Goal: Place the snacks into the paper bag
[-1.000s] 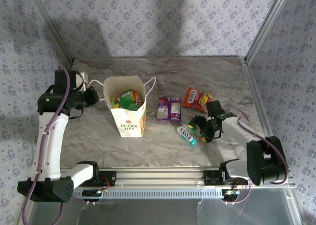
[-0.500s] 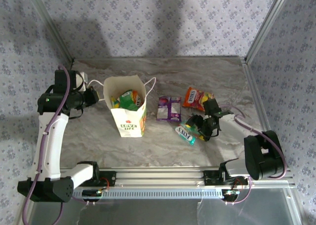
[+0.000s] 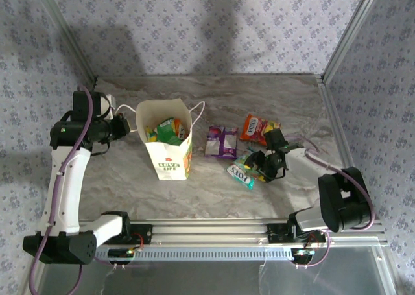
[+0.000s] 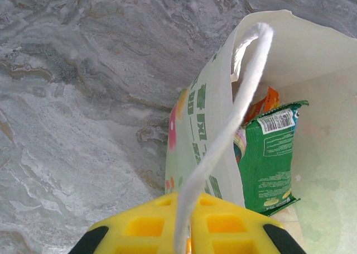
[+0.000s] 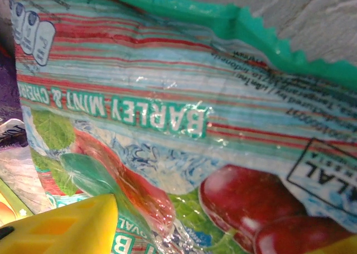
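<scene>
Marbled counter (image 3: 214, 94) is carrying the paper bag (image 3: 170, 157) upright, with a green packet (image 4: 270, 159) and an orange packet (image 4: 266, 102) sitting inside. The left claw (image 4: 184, 223) is pinching its cord handle (image 4: 223, 131) tight, probably steadying the mouth. The right claw (image 3: 266, 167) is straddling the teal packet (image 5: 167, 97), jaws apart; whether it is gripping, I cannot tell. The purple packet (image 3: 222, 142) and red packet (image 3: 259, 129) are lying nearby.

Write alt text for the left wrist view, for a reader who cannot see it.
The left tool is shut on the white cord handle of the paper bag, which stands open on a grey marbled table. Inside are a green packet with a barcode and part of an orange packet.
</scene>
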You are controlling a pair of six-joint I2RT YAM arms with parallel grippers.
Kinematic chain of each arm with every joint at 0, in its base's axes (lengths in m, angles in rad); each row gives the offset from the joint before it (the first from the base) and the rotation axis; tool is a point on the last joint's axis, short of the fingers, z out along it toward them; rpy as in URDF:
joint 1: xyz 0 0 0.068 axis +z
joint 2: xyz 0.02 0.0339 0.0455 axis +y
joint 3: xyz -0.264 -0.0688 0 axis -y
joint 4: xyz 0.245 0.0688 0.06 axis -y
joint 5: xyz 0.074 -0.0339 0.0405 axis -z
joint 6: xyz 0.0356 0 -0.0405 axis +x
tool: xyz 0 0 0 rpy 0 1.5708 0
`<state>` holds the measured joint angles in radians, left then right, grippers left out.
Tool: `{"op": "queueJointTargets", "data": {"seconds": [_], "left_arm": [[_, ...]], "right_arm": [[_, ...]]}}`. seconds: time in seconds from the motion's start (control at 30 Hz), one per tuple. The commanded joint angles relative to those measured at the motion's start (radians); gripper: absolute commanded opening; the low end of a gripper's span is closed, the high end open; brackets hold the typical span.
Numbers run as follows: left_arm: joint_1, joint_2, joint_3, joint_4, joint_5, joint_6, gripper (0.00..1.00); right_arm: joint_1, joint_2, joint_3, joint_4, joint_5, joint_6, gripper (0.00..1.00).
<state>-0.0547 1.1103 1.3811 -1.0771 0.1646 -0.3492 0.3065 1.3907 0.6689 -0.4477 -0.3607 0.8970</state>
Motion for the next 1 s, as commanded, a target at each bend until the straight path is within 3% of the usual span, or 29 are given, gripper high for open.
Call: {"op": "queueJointTargets", "data": {"seconds": [0.0,0.1,0.27,0.53,0.73,0.97], "left_arm": [[-0.005,0.002,0.036,-0.018,-0.007,0.014,0.11],[-0.007,0.002,0.04,-0.02,-0.006,0.015,0.11],[-0.01,0.002,0.041,-0.021,-0.008,0.015,0.11],[-0.013,0.002,0.043,-0.021,-0.009,0.016,0.11],[-0.014,0.001,0.042,-0.021,-0.009,0.017,0.11],[-0.015,-0.004,0.044,-0.026,-0.015,0.021,0.11]], "right_arm": [[0.011,0.019,0.025,-0.006,-0.005,-0.018,0.63],[0.011,0.015,0.026,-0.008,-0.001,-0.022,0.62],[0.01,-0.004,0.027,-0.029,0.026,-0.025,0.53],[0.009,-0.031,0.039,-0.064,0.044,-0.032,0.53],[0.003,-0.024,0.04,-0.068,0.039,-0.04,0.28],[0.002,-0.02,0.055,-0.089,0.038,-0.048,0.21]]}}
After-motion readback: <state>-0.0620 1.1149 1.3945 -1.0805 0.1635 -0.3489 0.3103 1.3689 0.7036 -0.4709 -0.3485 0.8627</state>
